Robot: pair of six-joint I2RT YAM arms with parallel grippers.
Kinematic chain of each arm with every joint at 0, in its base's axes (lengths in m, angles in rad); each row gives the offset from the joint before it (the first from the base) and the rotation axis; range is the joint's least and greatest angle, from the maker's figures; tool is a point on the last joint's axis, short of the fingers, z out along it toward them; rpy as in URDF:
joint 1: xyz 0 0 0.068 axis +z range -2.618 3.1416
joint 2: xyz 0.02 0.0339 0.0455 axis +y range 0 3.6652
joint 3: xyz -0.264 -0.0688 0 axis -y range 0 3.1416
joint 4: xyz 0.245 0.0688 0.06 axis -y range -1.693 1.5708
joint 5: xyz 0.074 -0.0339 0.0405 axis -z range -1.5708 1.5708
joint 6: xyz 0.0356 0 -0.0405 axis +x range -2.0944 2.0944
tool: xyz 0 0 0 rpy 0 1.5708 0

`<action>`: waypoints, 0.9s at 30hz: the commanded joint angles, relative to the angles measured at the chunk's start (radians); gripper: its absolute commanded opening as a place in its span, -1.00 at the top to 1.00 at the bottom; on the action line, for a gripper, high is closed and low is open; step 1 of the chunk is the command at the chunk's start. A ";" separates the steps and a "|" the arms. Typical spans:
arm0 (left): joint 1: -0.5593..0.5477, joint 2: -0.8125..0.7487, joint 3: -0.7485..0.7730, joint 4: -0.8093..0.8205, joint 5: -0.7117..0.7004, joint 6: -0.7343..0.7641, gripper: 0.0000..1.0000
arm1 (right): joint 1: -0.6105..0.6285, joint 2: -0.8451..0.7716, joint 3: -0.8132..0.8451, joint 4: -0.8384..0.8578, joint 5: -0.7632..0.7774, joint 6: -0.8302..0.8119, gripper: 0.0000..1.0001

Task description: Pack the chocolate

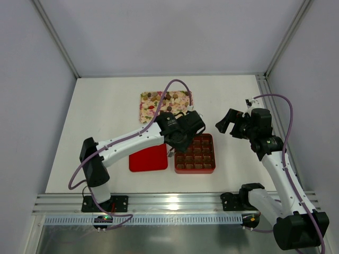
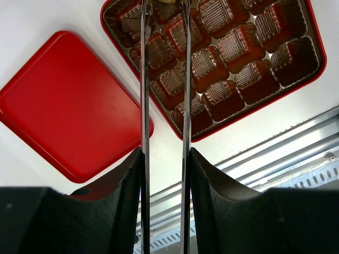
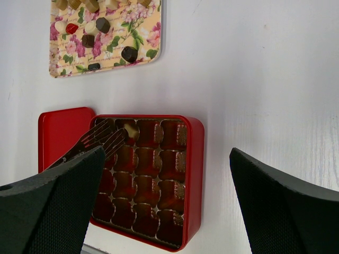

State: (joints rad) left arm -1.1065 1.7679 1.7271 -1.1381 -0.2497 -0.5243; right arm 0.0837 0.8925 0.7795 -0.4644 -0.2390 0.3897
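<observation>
Top external view, one red box [image 1: 195, 154], one lid [image 1: 148, 157], one flowered tray [image 1: 143, 106]

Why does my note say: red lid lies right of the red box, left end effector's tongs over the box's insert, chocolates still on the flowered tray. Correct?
One error: the red lid lies left of the red box, just short of its side, as the top external view shows. The rest stands: the left end effector has its tongs over the insert, and chocolates remain on the flowered tray.

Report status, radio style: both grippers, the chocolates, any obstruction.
Left gripper with tongs over red box, one piece dropped in. Right gripper open, empty. Chocolates mostly on flowered tray. No obstruction.
</observation>
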 commanded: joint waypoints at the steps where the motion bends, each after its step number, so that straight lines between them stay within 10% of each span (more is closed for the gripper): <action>1: -0.009 -0.001 0.005 0.038 0.004 -0.013 0.22 | -0.001 -0.017 0.003 0.017 -0.003 -0.011 -0.99; 15: 0.025 -0.053 0.092 0.005 -0.079 0.006 0.16 | 0.001 -0.015 0.007 0.021 -0.009 -0.011 -1.00; 27: 0.341 0.047 0.193 0.018 -0.088 0.106 0.11 | -0.001 0.000 0.007 0.032 -0.025 -0.008 -1.00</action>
State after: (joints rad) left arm -0.8215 1.7821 1.8717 -1.1427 -0.3199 -0.4583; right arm 0.0837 0.8925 0.7795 -0.4641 -0.2481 0.3901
